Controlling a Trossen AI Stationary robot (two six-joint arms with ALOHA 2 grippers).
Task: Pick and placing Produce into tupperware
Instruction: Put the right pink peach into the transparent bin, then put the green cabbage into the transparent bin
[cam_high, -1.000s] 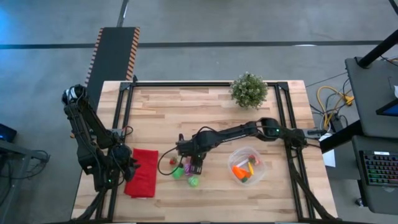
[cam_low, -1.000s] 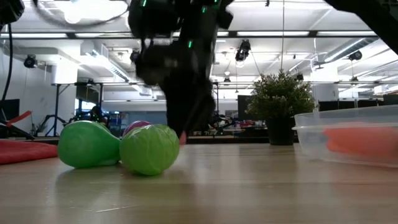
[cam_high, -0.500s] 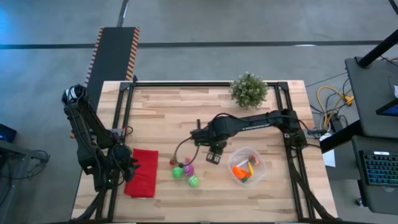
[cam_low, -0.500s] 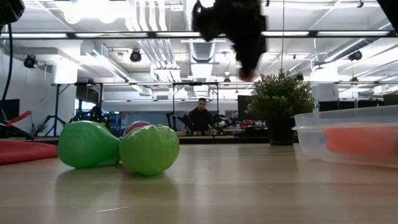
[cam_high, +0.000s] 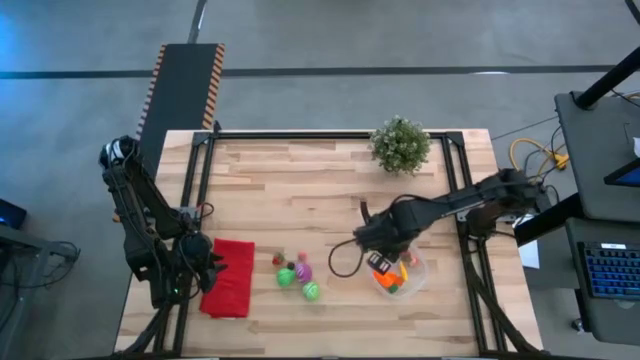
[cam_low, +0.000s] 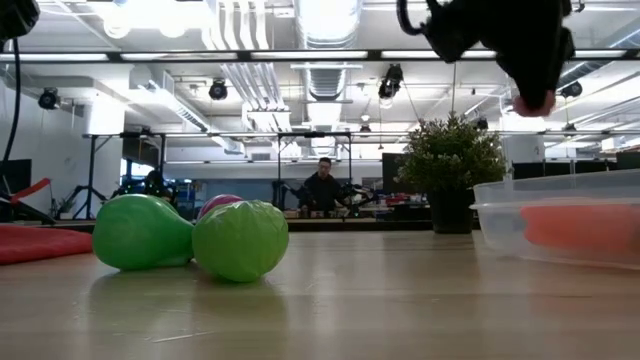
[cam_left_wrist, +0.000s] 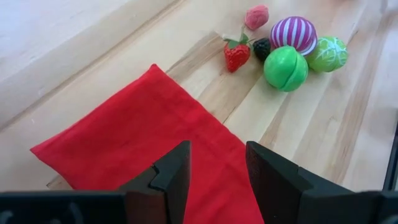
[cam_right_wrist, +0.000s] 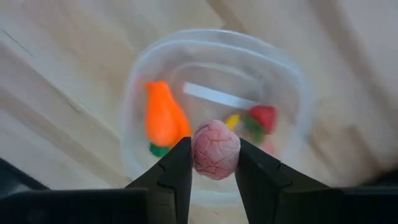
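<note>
My right gripper (cam_right_wrist: 215, 155) hangs above the tupperware (cam_right_wrist: 140, 81), shut on a pink bumpy piece of produce (cam_right_wrist: 215, 148). The clear round tupperware (cam_high: 418, 272) holds an orange carrot (cam_right_wrist: 163, 118), a red piece (cam_right_wrist: 263, 118) and a yellow piece (cam_right_wrist: 232, 120). More produce lies on the table left of it: a strawberry (cam_left_wrist: 237, 55), a striped purple ball (cam_left_wrist: 293, 34), two green pieces (cam_left_wrist: 285, 68) (cam_left_wrist: 327, 53) and a small pink piece (cam_left_wrist: 257, 16). My left gripper (cam_left_wrist: 217, 177) waits open over the red cloth (cam_left_wrist: 137, 130). My right gripper pinches the pink piece by two opposite sides (cam_right_wrist: 198, 149) between its two fingers (cam_right_wrist: 177, 171). The fingers come from above and point down. The piece (cam_low: 535, 100) is lifted clear, over the open tupperware.
A potted plant (cam_high: 400, 144) stands at the far edge, right of the middle. The red cloth (cam_high: 230, 277) lies at the near left. Black frame rails (cam_high: 465, 200) run along the table's sides. Bare wood lies between the loose produce (cam_high: 297, 276) and the tupperware.
My right gripper has risen from the loose produce with the pink piece. It has carried the piece toward the table's right edge until it hangs over the tupperware, rolling its wrist on the way. The other pieces have stayed where they were.
</note>
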